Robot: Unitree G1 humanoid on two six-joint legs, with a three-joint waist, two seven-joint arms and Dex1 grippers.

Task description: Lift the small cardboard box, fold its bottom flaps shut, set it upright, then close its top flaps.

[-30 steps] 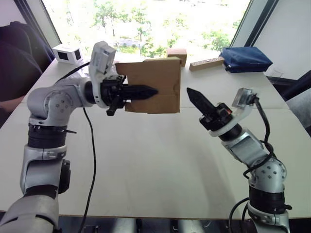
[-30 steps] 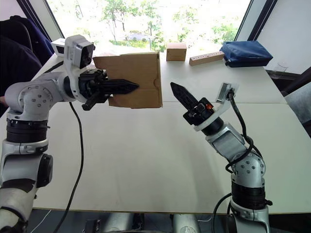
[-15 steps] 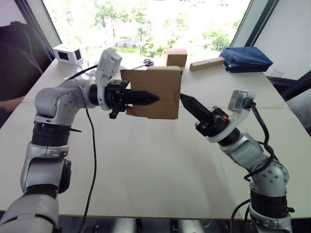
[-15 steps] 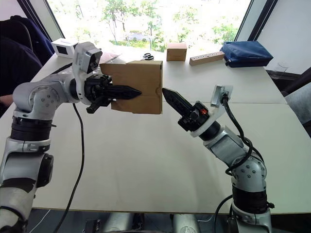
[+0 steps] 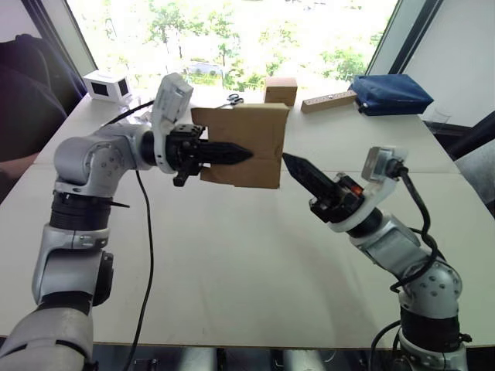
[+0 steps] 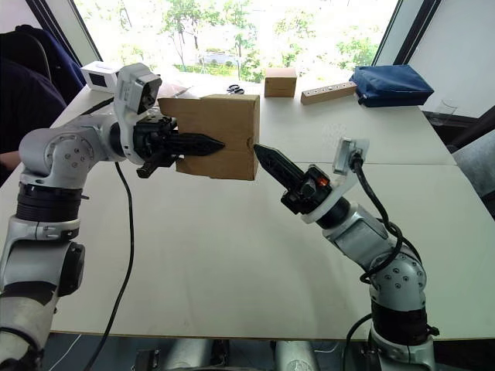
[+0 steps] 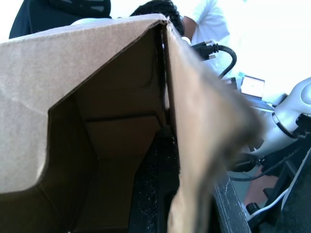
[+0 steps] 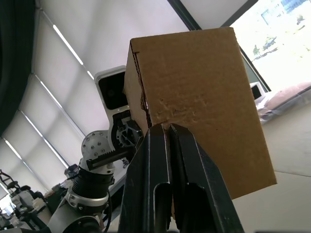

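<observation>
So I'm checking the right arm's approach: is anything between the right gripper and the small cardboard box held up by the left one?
Nothing visible. The right gripper, fingers together, has its tips against the right side of the small cardboard box, which the left gripper holds above the table.

I can't see the small cardboard box's (image 5: 246,145) far side, and the left gripper (image 5: 241,154) covers part of its face.
</observation>
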